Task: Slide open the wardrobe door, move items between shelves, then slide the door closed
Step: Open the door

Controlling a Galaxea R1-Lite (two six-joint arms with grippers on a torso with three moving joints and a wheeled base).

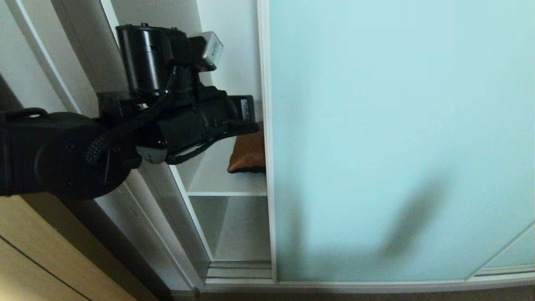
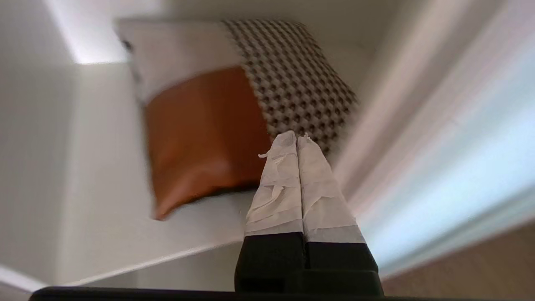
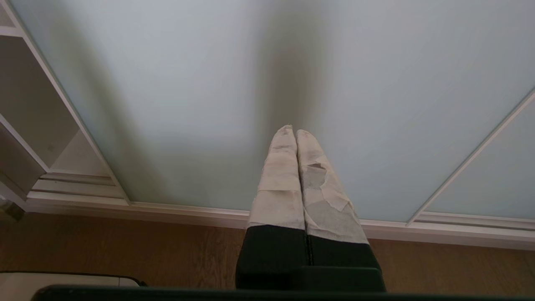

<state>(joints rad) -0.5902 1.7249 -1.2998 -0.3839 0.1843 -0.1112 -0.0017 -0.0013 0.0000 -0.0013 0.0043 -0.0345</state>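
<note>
Door travel comes first in my judgement: the tall sliding wardrobe door of frosted pale aqua-blue glass in a thin silvery-white frame (image 1: pixel 397 138) is only partly slid aside, leaving a narrow gap at its left edge, and that edge hides most of the cushion. To do the step well, the left gripper (image 2: pixel 297 138), whose white-taped fingers are pressed together with nothing between them, would do best to lay those closed fingers against the frame edge and push sideways, keeping clear of the cushion corner just beside it, or, if the reach is for the cushion, to part its fingers before going further in. The arm crosses the gap at the level of the upper shelf. The right gripper (image 3: pixel 296 133) hangs low in front of the glass near the wooden floor (image 3: pixel 167 251), fingers likewise pinched together and empty, idle. The rectangular cushion with a black-and-white houndstooth half, a rust-brown patch and a beige-grey patch (image 2: pixel 234 108) lies flat on the plain white laminate upper shelf (image 1: pixel 225 184), towards the door side of the compartment; in the head view only its brown corner shows past the frame. It looks soft and plump, so it should squash under a pinch. The white shelf space below it (image 1: pixel 246 238) shows nothing lying on it.
</note>
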